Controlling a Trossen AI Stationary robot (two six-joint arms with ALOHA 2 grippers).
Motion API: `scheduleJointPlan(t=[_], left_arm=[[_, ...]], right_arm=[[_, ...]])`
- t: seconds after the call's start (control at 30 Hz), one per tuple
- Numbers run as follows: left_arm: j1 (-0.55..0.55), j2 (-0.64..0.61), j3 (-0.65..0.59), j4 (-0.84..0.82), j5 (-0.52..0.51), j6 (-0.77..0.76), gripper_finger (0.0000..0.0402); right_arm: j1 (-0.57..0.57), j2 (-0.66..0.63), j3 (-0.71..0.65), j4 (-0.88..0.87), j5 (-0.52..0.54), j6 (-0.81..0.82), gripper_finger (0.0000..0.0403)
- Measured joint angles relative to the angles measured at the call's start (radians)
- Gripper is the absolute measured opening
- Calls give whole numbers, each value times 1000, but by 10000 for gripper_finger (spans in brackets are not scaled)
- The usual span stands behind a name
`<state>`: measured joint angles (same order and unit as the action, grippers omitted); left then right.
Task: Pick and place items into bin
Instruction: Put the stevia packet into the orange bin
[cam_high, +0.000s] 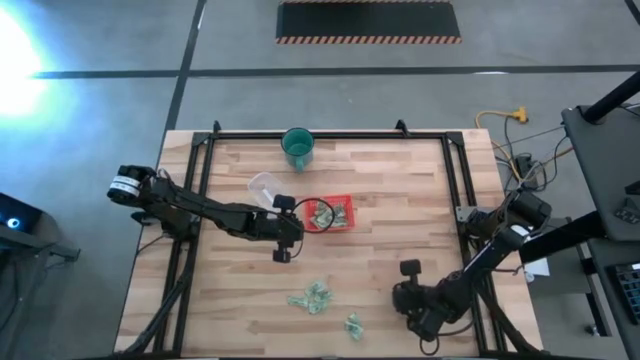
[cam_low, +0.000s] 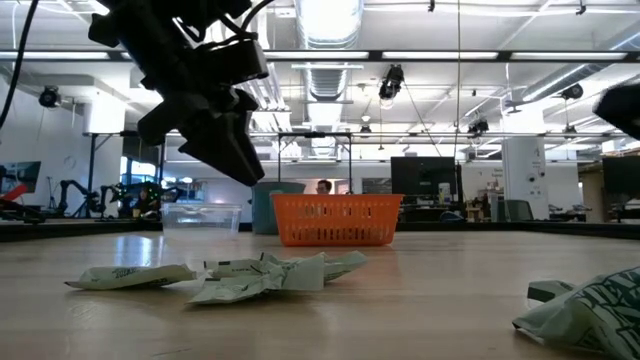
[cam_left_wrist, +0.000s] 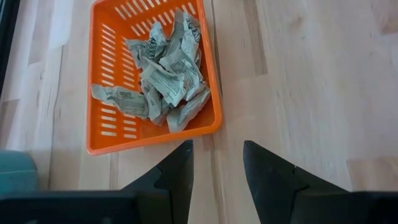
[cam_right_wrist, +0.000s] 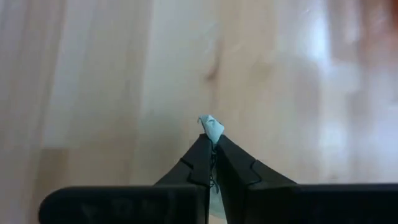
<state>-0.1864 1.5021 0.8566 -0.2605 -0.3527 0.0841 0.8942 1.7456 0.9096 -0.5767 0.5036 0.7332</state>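
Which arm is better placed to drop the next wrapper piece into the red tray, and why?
Right. Its pincer is shut on a wrapper piece, though far from the red tray. The left pincer is open and empty beside the tray.

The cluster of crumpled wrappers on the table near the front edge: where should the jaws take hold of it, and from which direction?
Probably from straight above, closing on a raised crumpled fold of one wrapper in the cluster. The pieces lie low and flat on the wooden table, so a sideways approach would likely push them along rather than catch them.
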Motion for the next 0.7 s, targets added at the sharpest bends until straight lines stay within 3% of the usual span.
scheduleJointPlan(t=[0.33, 0.7], left_arm=[[-17, -13, 0, -105, 3, -8, 123], [-74, -163, -8, -204, 3, -147, 123]], right_arm=[[-160, -2, 25, 7, 276, -296, 9], [-457, -3, 132, 21, 292, -573, 9]])
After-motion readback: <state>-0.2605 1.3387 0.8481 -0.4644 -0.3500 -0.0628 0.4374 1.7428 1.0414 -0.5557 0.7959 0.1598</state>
